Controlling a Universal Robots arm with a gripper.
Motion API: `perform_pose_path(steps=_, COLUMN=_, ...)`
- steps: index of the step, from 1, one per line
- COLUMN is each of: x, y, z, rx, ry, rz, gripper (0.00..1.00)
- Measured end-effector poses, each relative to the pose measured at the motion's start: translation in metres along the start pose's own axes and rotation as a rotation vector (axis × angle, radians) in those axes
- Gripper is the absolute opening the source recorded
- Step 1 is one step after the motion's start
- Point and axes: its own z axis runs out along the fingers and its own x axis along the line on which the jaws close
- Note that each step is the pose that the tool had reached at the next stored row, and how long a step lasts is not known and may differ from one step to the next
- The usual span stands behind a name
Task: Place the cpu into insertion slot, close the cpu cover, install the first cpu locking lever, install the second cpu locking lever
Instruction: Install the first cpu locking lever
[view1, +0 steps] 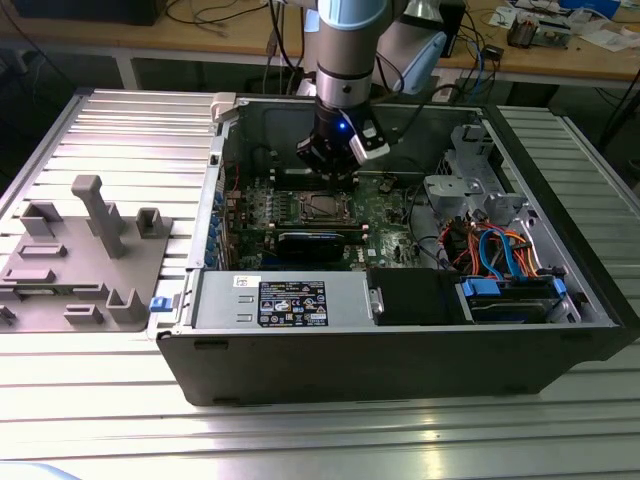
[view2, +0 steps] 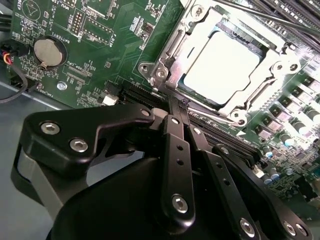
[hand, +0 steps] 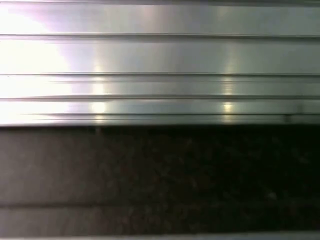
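The gripper (view2: 178, 106) is seen with fingers pressed together, nothing visible between them, tips just beside the socket's edge. The cpu (view2: 222, 65) is seated in the insertion slot (view1: 318, 207) under the cpu cover (view2: 167, 57). The cover is judged thin and springy, to be pressed on its frame, never on the fragile chip. Beyond, capacitors (view2: 300, 95) and a coin battery (view2: 49, 51) are crowded close — easily knocked.

The robot arm (view1: 345, 60) is reaching down into an open computer case (view1: 400, 370) that is lying on a ribbed metal table (view1: 300, 440). Its gripper (view1: 335, 172) is hanging over the green motherboard (view1: 390, 212), just beside the far edge of the square, silver-rimmed socket (view1: 320, 207). A grey tray of holders (view1: 85, 260) is sitting on the table at the exterior view's left, beside the case. Blue and orange cables (view1: 500, 245) are curling inside the case at the exterior view's right.
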Motion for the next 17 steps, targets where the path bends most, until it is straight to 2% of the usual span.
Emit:
perform_pose_path(steps=5, x=-0.0002, y=0.0, z=0.0007, rx=-0.0003, ry=0.0, rz=0.0, gripper=0.11)
perform_pose_path(steps=11, x=-0.0003, y=0.0001, z=-0.0021, rx=-0.0003, ry=0.0, rz=0.0, gripper=0.11)
perform_pose_path(steps=17, x=-0.0007, y=-0.0001, z=-0.0007, rx=0.0001, ry=0.0005, rz=0.0, gripper=0.11)
